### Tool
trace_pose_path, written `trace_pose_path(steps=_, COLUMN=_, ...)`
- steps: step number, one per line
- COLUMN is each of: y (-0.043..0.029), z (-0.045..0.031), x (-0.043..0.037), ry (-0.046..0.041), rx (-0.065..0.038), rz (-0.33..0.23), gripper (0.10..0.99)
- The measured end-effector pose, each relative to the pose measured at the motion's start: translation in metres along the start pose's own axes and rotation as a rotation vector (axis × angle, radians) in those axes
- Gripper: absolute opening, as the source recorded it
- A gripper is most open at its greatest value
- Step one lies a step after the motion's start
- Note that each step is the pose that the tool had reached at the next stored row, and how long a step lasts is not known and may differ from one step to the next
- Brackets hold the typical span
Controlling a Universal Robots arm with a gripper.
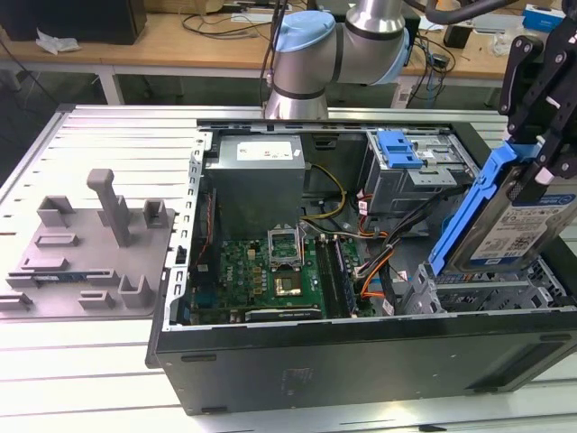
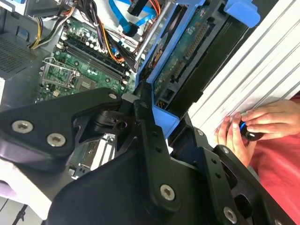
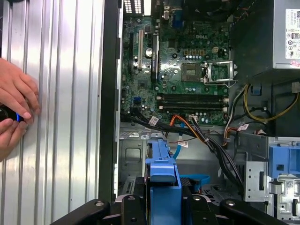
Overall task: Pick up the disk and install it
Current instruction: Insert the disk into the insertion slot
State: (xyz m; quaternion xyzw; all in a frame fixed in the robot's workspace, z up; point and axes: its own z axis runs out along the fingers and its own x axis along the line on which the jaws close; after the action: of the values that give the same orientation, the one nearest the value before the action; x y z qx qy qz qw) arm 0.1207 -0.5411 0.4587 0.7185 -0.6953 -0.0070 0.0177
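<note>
**Disk gripped, hanging tilted over the drive cage**

Exterior view: the black fingers (image 1: 552, 149) are clamped on the disk (image 1: 516, 225), a flat silver hard drive with a white-and-blue label in a bright blue plastic carrier. It hangs from them tilted, with its lower end pointing into the open black computer case (image 1: 361, 356). Just below the fingers sits the bare-metal drive cage (image 1: 491, 293). I cannot tell whether the carrier's lower end touches it. The pick-up looks done and the installing is in hand. In my judgement, seating the disk calls for taking out the tilt and lining the carrier up with the cage's rails. Well away from the fingers, toward the exterior view's left, lie the green motherboard (image 1: 261, 271) and a grey plastic fixture (image 1: 90, 244) on the slatted metal counter (image 1: 90, 135). A blue ribbed latch (image 1: 398, 149) sits beyond the fingers, apart from the disk.

Second wrist view: the fingers (image 2: 150, 140) pinch the carrier's blue edge, and the disk's green circuit-board side (image 2: 187, 51) faces the camera. Beside the fingers, outside the case wall, a person's hands (image 2: 251, 126) rest on the counter around a small black device.

First wrist view: the carrier's blue edge (image 3: 163, 178) stands between the fingers (image 3: 129, 206). Ahead of them a bundle of orange, blue and black cables (image 3: 192, 126) crosses near the cage and could probably snag the disk.
</note>
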Motion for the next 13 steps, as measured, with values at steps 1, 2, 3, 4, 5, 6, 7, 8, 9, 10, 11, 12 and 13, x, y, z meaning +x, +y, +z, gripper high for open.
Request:
trace_pose_path(steps=1, y=-0.0001, z=0.0001, x=0.0000, ry=0.0001, rx=0.000, rz=0.000, gripper=0.369)
trace_pose_path(steps=2, y=-0.0003, z=0.0003, x=0.0000, ry=0.0000, rx=0.000, rz=0.000, gripper=0.369)
trace_pose_path(steps=3, y=-0.0004, z=0.0006, x=0.0002, ry=-0.0001, rx=0.000, rz=0.000, gripper=0.369)
trace_pose_path(steps=4, y=-0.0005, z=0.0010, x=0.0005, ry=-0.0002, rx=0.000, rz=0.000, gripper=0.369)
trace_pose_path(steps=5, y=-0.0005, z=0.0014, x=0.0009, ry=-0.0001, rx=0.000, rz=0.000, gripper=0.369)
trace_pose_path(steps=6, y=-0.0005, z=0.0016, x=0.0012, ry=-0.0001, rx=0.000, rz=0.000, gripper=0.369)
trace_pose_path(steps=7, y=-0.0005, z=0.0021, x=0.0016, ry=-0.0004, rx=0.000, rz=0.000, gripper=0.369)
trace_pose_path(steps=8, y=-0.0005, z=0.0026, x=0.0017, ry=-0.0001, rx=0.000, rz=0.000, gripper=0.369)
trace_pose_path(steps=9, y=-0.0006, z=0.0033, x=0.0017, ry=0.0001, rx=0.000, rz=0.000, gripper=0.369)
trace_pose_path(steps=10, y=-0.0006, z=0.0038, x=0.0018, ry=0.0000, rx=0.000, rz=0.000, gripper=0.369)
trace_pose_path(steps=11, y=-0.0007, z=0.0042, x=0.0018, ry=-0.0001, rx=0.000, rz=0.000, gripper=0.369)
trace_pose_path(steps=12, y=-0.0009, z=0.0050, x=0.0017, ry=-0.0001, rx=0.000, rz=0.000, gripper=0.369)
trace_pose_path(steps=13, y=-0.0011, z=0.0057, x=0.0017, ry=-0.0001, rx=0.000, rz=0.000, gripper=0.369)
